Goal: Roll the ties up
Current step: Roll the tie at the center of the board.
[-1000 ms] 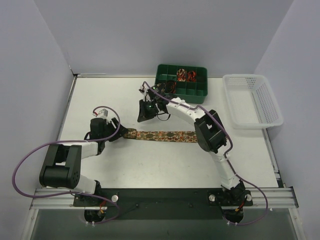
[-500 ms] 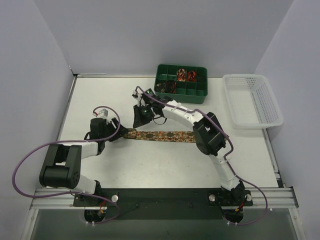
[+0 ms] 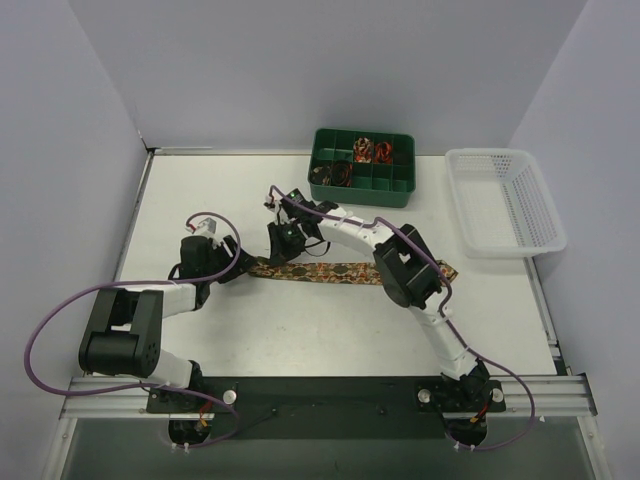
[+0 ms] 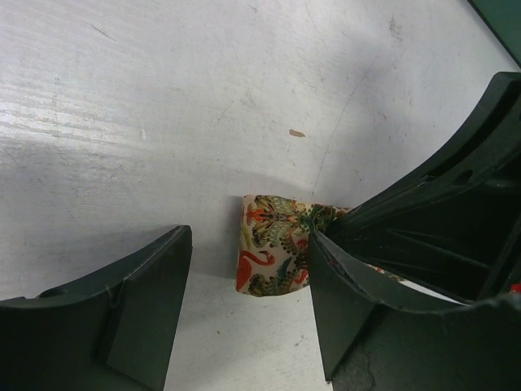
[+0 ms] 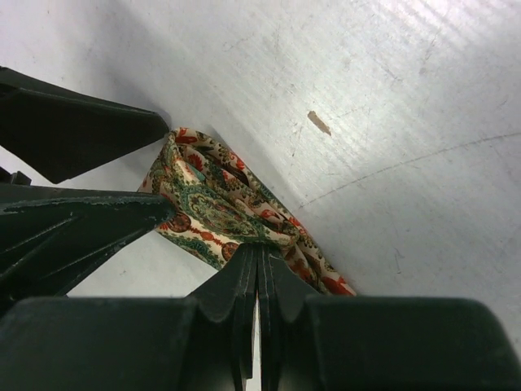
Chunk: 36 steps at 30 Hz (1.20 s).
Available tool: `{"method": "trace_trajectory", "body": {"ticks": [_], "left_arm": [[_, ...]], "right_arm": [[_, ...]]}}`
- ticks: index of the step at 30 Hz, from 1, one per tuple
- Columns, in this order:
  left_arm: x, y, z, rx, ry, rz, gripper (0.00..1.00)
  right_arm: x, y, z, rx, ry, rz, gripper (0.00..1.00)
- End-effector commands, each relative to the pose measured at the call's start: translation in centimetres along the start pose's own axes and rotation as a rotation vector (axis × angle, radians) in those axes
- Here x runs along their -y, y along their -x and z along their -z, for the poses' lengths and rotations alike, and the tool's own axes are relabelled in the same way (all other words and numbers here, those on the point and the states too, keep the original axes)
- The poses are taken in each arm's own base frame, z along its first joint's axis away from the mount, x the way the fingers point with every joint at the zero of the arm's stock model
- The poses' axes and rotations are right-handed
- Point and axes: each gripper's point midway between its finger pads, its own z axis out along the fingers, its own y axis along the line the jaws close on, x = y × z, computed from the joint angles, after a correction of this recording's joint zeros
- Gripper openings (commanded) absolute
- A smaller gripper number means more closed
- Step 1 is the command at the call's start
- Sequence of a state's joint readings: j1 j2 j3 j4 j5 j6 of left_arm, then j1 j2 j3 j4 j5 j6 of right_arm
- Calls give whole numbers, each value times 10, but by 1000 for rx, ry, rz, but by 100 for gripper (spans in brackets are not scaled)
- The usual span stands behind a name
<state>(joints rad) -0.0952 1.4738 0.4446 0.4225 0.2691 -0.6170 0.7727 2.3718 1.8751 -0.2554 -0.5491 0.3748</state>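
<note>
One tie [image 3: 335, 271], brown-gold with a red and green pattern, lies as a long strip across the table's middle. My right gripper [image 3: 283, 246] is shut on a bunched fold of the tie near its left end; in the right wrist view the shut gripper [image 5: 259, 248] pinches the tie's fabric [image 5: 220, 204]. My left gripper [image 3: 236, 268] is open at the tie's left end. In the left wrist view the tie's end [image 4: 273, 254] lies on the table in the gap of the open left gripper [image 4: 248, 243], close to the right finger [image 4: 350, 309].
A green compartment box [image 3: 398, 188] holding a few coiled ties [image 3: 371, 150] stands at the back. A white plastic basket [image 3: 505, 200] stands at the back right. Purple cables [image 3: 60, 310] loop around both arms. Grey walls close in the table.
My right gripper has moved left and toward the near side, down to the tie's left end close to the left gripper. The left arm has stayed still.
</note>
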Motion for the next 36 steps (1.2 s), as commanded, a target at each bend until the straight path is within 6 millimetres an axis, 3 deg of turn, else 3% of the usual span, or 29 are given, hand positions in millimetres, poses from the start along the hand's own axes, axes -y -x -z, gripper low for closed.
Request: {"method": "trace_trajectory", "body": {"ticks": [1,11,19,22,24,29,36], "left_arm": [[12,10,-2,27,-62,-19,68],[21,0,-8,4,-124,-2,58],[30,-4,-17,-3,-179,18,56],[31,-5,-17,-3,-185,16,45],[31,-4,-17,2,-183,13,24],[29,0,-15,15,-160,-2,0],[31,5,-14,14,-136,-41,0]], "right_arm": [[4,0,1,-12,-31,6,2],[9,-8,1,-24,-47,4,2],[10,-11,3,-29,-49,3,2],[10,-11,3,-29,-48,0,2],[10,-11,4,-27,-51,4,2],[7,-6,16,-5,-59,18,1],[4,-6,20,-1,-57,25,2]]}}
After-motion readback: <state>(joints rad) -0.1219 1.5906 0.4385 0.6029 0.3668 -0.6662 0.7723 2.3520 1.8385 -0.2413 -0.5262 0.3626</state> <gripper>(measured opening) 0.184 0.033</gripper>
